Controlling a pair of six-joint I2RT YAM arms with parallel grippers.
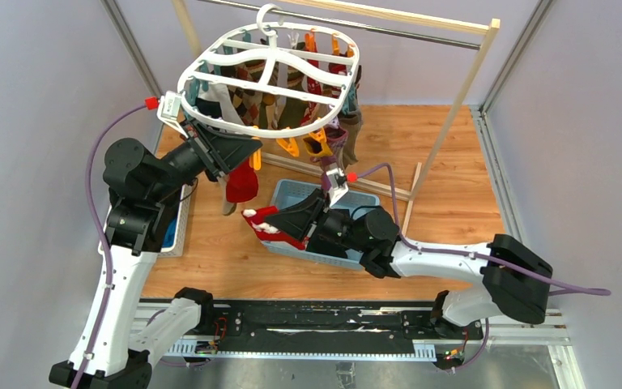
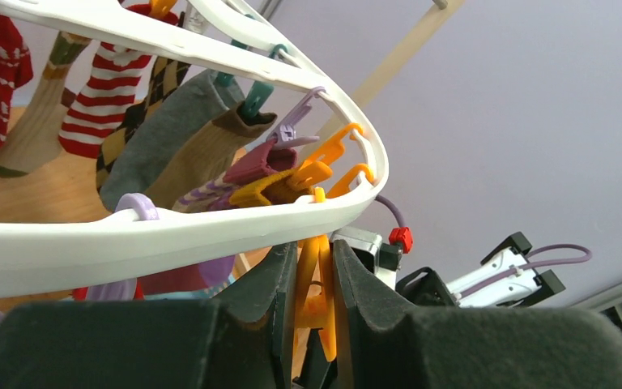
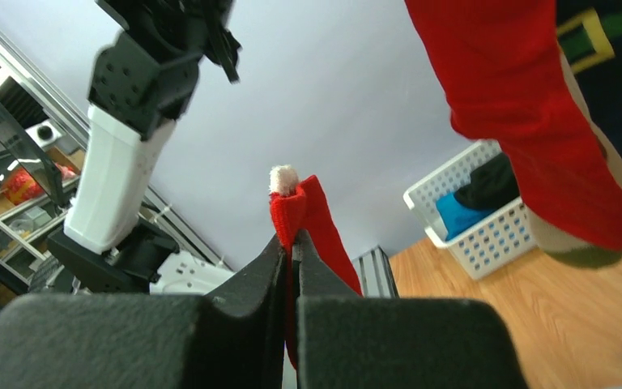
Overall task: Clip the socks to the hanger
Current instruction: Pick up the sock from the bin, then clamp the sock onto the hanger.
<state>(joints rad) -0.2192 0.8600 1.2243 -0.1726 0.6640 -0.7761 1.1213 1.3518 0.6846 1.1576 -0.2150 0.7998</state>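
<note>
The hanger (image 1: 269, 77), a white oval frame, hangs from the rail with several socks clipped under it. My left gripper (image 1: 249, 151) is just under its near rim (image 2: 170, 231), shut on an orange peg (image 2: 317, 284) that hangs from the rim. My right gripper (image 1: 282, 220) is lower, to the right of the left gripper and over the blue basket. It is shut on the cuff of a red sock (image 3: 306, 212) with white trim (image 1: 263, 224). Another red sock (image 1: 241, 185) hangs clipped beside the left gripper and shows in the right wrist view (image 3: 526, 121).
A blue basket (image 1: 291, 193) lies on the wooden floor under the right gripper. A white basket (image 3: 486, 223) with blue and black cloth stands at the left (image 1: 180, 227). The wooden-posted rail (image 1: 453, 97) with its metal bar spans the back.
</note>
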